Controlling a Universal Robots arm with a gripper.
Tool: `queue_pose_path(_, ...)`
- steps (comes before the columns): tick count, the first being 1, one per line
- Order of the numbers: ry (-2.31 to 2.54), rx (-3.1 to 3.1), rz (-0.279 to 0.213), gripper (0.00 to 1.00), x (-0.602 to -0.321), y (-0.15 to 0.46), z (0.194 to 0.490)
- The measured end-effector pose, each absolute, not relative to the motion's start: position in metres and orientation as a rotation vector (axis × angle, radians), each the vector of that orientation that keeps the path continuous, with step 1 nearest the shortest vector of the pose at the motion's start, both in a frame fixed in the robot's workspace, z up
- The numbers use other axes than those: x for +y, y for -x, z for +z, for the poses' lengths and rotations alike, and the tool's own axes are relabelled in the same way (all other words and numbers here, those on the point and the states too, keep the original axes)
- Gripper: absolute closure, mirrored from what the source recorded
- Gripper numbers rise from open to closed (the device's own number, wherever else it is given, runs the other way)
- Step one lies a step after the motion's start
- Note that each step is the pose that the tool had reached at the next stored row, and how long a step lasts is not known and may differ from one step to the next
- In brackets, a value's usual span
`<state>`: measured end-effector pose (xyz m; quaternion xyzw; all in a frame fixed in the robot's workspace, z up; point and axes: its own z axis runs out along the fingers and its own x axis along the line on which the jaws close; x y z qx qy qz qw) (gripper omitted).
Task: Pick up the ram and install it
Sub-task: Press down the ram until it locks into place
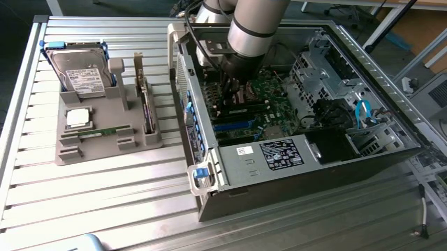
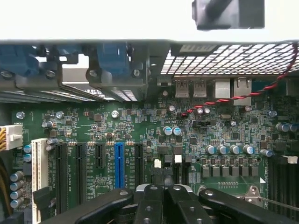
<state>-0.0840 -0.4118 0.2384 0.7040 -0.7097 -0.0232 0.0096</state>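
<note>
Closed gripper (image 2: 163, 186) (empty-looking) over motherboard (image 2: 140, 140); one ram (image 1: 102, 132) lies flat lengthwise in the grey tray (image 1: 104, 151).

A workshop or robotics lab: an open computer case (image 1: 307, 157) lies on a ribbed aluminium table (image 1: 104, 198), beside a grey parts holder (image 1: 104, 133) with 1 hard drive (image 1: 80, 73), and desks behind

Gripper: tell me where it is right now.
In the exterior view the gripper is down inside the open computer case, over the green motherboard, right of the grey parts holder.
</note>
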Motion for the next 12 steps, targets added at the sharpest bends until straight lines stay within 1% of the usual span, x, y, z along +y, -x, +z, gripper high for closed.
queue_pose_path(12, -2.193, -2.211, -0.083, 0.90, -0.412, 0.084, 0.253)
